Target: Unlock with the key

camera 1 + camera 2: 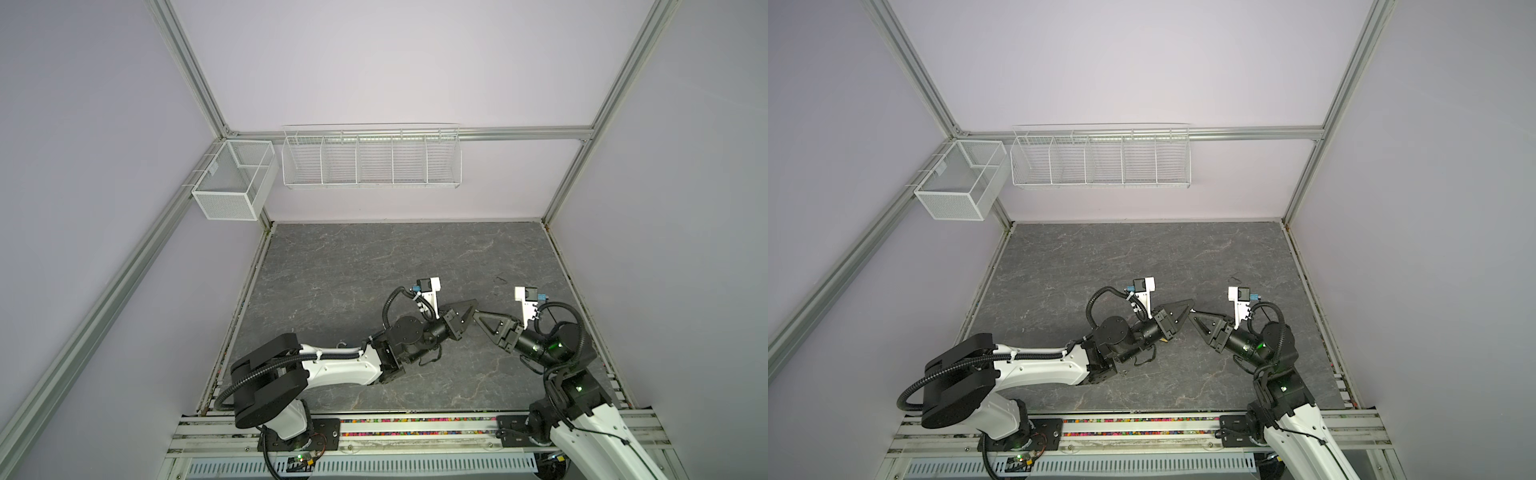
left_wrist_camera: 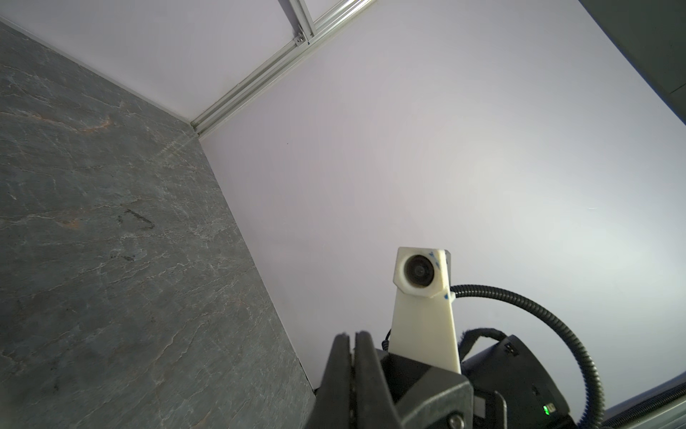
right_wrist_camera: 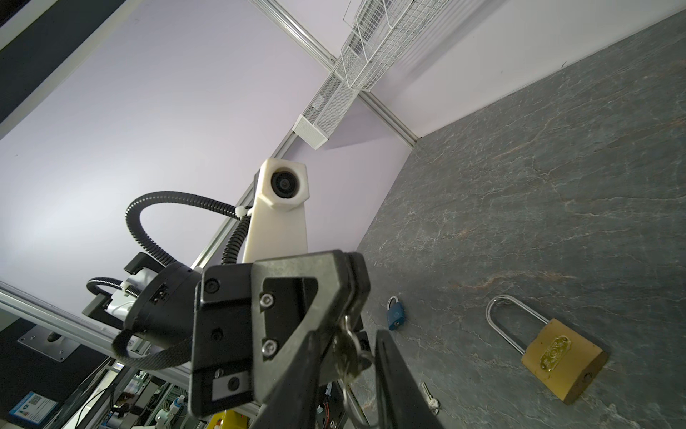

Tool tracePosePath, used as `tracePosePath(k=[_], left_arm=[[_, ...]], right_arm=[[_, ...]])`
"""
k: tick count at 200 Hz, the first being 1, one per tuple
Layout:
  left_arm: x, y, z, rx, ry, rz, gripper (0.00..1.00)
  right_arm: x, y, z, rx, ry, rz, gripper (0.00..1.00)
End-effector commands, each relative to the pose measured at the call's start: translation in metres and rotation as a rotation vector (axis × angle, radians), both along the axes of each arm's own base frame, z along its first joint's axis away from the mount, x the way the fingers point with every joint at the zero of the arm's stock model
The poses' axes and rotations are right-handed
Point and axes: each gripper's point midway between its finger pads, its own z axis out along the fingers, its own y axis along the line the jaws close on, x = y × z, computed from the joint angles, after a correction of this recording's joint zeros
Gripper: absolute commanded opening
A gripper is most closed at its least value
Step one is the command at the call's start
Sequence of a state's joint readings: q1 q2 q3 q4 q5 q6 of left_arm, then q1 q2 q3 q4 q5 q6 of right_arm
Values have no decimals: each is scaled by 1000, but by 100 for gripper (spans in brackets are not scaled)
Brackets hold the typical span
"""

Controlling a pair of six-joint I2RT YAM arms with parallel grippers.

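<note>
The left gripper (image 1: 472,304) and right gripper (image 1: 478,313) meet tip to tip above the right half of the grey table (image 1: 374,266) in both top views. The left gripper is clenched. In the left wrist view its fingers (image 2: 365,367) lie pressed together, and nothing shows between them there. In the right wrist view a small bunch of keys (image 3: 349,349) on a ring hangs at the left gripper's tip (image 3: 349,286), pinched in that clenched claw. The right gripper's own dark fingers (image 3: 393,375) stand either side of the hanging keys. Its jaws are partly apart, with the keys in the gap between them. Whether the pads touch the metal cannot be told. In the top views the keys are too small to make out between the two tips. The brass padlock (image 3: 557,353) lies flat on the table in the right wrist view, well apart from the keys. Its long silver shackle (image 3: 510,319) appears seated in the body at both ends. A smaller blue padlock (image 3: 395,315) lies on the table just past the left gripper. A single loose key (image 3: 430,399) lies on the table beside the right gripper's finger, between it and the brass padlock.
</note>
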State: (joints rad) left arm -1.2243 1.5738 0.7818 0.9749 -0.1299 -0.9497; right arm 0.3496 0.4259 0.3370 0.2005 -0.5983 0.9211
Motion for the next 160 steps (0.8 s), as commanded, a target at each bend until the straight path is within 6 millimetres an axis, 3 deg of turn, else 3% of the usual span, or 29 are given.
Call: tracePosePath(k=[1, 64, 160], left_arm=[[-2, -2, 16, -69, -11, -16, 0], [-6, 1, 13, -122, -4, -48, 0], [-4, 5, 8, -190, 9, -61, 0]], right_arm=[[-6, 2, 18, 34, -44, 22, 27], [-5, -3, 23, 45, -57, -10, 21], [-5, -2, 32, 60, -71, -5, 21]])
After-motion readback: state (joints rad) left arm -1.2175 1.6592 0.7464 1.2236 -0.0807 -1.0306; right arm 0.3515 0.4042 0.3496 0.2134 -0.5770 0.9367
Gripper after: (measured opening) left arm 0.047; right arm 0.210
